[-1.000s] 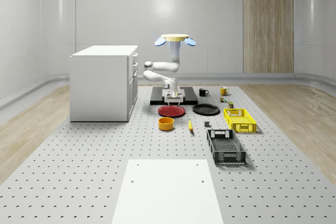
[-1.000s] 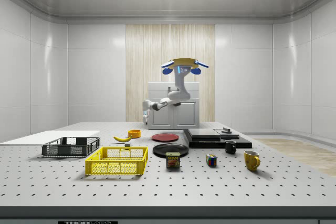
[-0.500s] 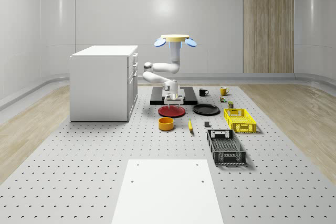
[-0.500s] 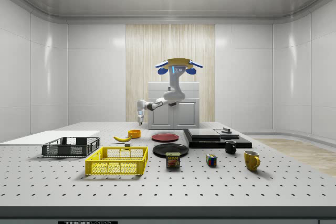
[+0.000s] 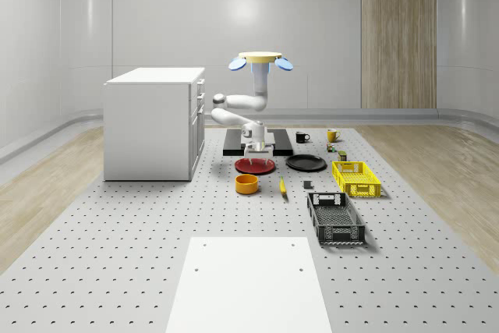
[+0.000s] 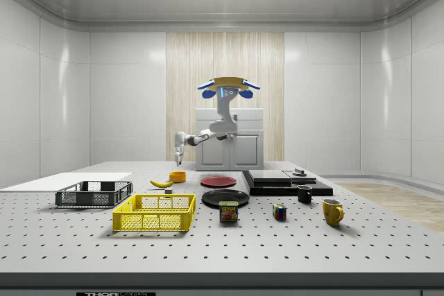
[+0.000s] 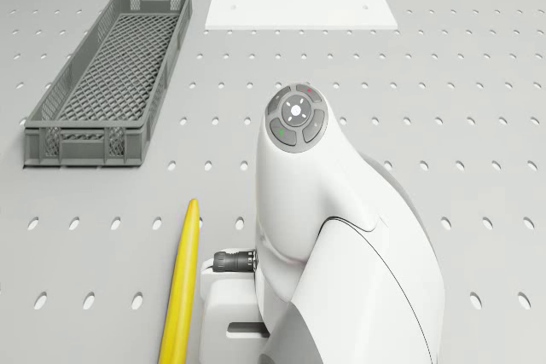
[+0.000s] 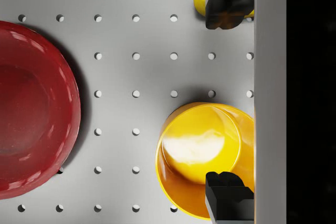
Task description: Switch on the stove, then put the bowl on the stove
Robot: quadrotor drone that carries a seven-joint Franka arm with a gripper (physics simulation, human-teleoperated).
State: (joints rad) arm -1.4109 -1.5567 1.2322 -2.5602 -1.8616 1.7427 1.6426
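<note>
Whole-scene view: the drone (image 5: 260,59) hovers nearer than the stove (image 5: 234,143) at the tabletop's far end, beside the white cabinet (image 5: 152,122). The arm bends down so the gripper (image 5: 256,150) hangs by the bowl (image 5: 247,184), nearer the tabletop's near edge than the red plate.

Side view: the gripper (image 6: 179,159) hangs above the bowl (image 6: 177,177), clear of it; the banana (image 6: 161,183) lies just beside the bowl.

Drone view: the banana (image 7: 180,283) lies beside the arm's wrist; a grey crate (image 7: 111,76) sits well apart.

Wrist view: the bowl (image 8: 206,158) stands upright, mouth up; being round, it has no long axis. Fingers (image 8: 229,195) spread wide, one tip over the rim.

Handling: probably light, rigid, glossy, so slippery; pinching the rim wall seems best.
</note>
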